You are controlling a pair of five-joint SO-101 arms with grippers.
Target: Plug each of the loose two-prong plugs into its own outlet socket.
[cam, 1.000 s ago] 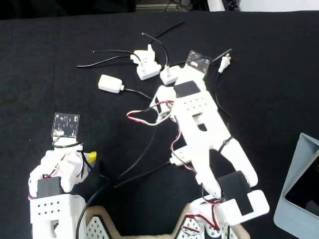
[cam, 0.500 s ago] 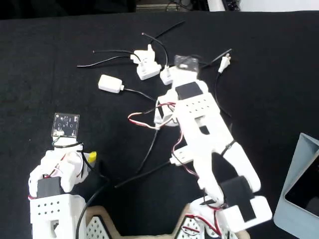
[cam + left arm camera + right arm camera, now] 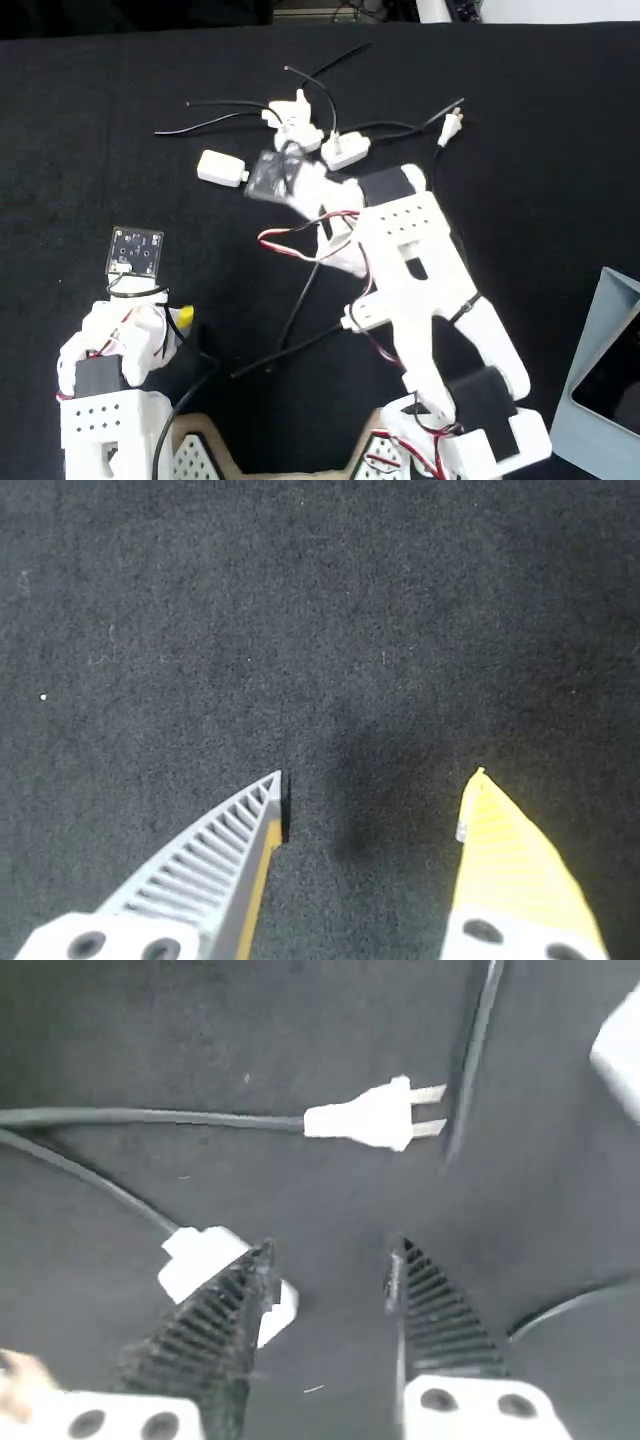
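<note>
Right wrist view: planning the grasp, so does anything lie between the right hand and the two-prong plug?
Nothing visible: bare black cloth separates the open right hand from the two-prong plug. A white socket block lies by one finger, aside.

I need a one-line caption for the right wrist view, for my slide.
Open right pincer over black cloth, a loose two-prong plug lying beyond its tips.

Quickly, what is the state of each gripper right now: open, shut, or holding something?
Left gripper: open, holding nothing.
Right gripper: open, holding nothing; a two-prong plug lies just ahead of it.
</note>
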